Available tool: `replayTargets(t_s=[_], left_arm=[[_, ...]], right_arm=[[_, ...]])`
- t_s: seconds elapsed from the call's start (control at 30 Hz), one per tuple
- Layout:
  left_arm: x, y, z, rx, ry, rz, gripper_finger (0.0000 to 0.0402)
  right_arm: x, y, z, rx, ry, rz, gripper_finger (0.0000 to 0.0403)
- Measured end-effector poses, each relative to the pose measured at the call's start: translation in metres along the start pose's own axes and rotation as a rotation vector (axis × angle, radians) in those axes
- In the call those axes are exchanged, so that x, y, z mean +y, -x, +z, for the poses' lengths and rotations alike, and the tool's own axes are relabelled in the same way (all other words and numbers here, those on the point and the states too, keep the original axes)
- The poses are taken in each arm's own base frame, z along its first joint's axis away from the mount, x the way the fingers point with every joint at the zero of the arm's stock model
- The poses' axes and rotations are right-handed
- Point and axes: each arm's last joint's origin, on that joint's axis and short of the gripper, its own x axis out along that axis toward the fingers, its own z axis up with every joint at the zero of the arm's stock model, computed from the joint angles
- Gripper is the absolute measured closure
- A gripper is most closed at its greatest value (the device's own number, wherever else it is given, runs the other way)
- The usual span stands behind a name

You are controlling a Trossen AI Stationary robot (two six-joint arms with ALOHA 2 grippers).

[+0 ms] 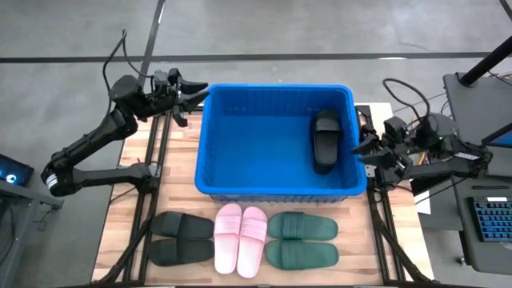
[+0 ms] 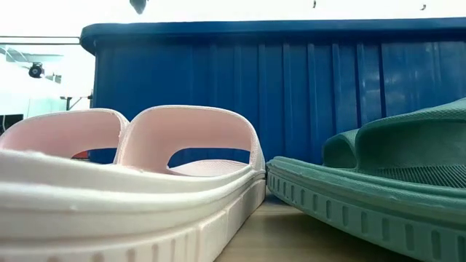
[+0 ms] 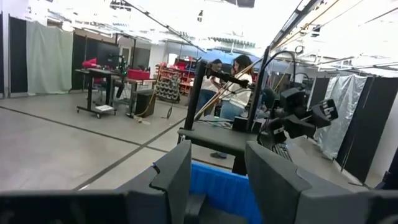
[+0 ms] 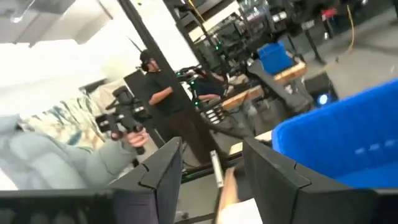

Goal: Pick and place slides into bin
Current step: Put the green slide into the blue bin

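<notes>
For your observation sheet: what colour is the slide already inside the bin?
Black slide, in the blue bin; clearest in the high view.

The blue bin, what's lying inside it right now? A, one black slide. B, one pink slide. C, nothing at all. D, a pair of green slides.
A: the high view shows a single black slide lying inside the bin near its right wall, while the pink pair and the green pair sit on the table in front of it.
</notes>
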Motion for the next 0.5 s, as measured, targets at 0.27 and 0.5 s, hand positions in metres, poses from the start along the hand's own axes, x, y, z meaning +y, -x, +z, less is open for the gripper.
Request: replayTargets(t_s=[0.27, 0.5], left_arm=[[-0.004, 0.007, 0.005, -0.020, -0.014, -0.003, 0.0265], [-0.010, 0.018, 0.011, -0.054, -0.029, -0.011, 0.0265]], right_arm=[[0.002, -0.024, 0.005, 0.070, -0.229, 0.002, 0.0250], [0.011, -0.055, 0.002, 0.197, -0.452, 0.026, 0.0253]])
